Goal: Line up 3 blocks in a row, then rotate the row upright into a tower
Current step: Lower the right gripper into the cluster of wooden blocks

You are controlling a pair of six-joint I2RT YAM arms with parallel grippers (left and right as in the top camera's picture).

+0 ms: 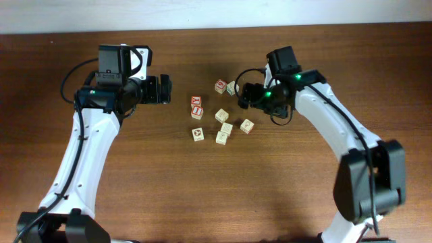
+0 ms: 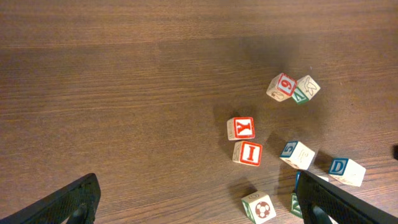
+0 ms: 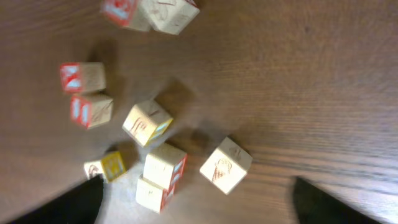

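- Pale wooden alphabet cubes (image 1: 223, 115) cluster mid brown bench (image 1: 202, 196), bare wood all round.
- They sit turned at differing angles.
- My left fingers (image 2: 68, 202) and right fingers (image 3: 336, 202) are spread, empty.

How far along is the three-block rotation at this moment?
Done: cannot tell; none of the blocks shows a sign of having been turned. In hand: nothing; the left gripper and right gripper both have open, empty fingers, the right one close beside the far pair. Left: possibly all three rotations among the loose cubes on the table.
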